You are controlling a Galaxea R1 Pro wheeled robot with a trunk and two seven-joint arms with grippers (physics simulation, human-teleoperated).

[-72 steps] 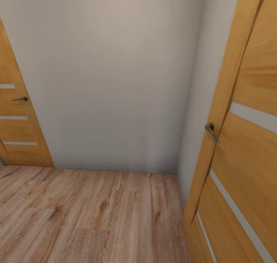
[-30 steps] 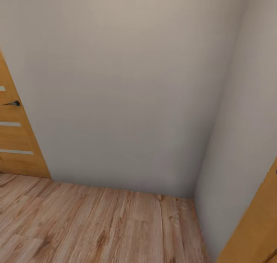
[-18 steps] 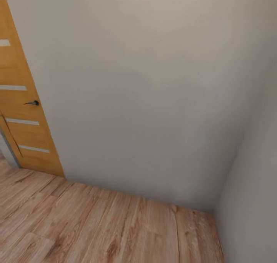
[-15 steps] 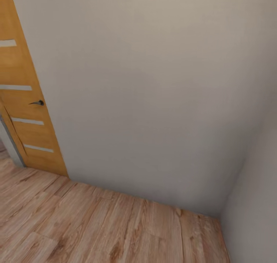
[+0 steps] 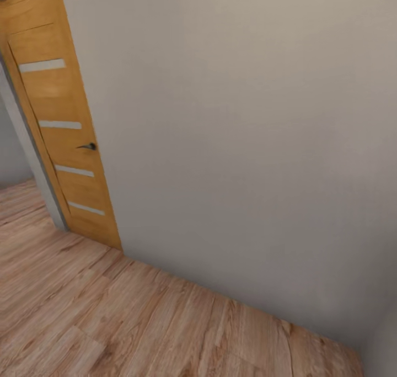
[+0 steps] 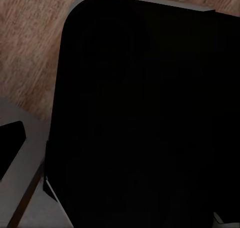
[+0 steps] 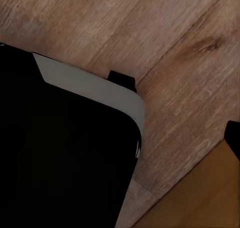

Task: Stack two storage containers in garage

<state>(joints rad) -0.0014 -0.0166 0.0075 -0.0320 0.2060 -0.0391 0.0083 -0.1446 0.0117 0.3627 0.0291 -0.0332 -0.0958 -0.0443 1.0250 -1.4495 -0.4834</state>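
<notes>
Neither wrist view lets me tell whether the left claw or the right claw is apart or together; a large black rounded body with a grey edge (image 6: 30, 153) blocks each camera, with light wood plank floor (image 7: 165, 42) beneath. In the head view the same plank floor (image 5: 110, 322) spreads from 6 to 9 o'clock, meeting a plain pale wall (image 5: 237, 145) that fills the middle and 3 o'clock side. At 10 o'clock stands a wooden door (image 5: 60, 128) with pale horizontal strips and a dark lever handle (image 5: 88, 146).
</notes>
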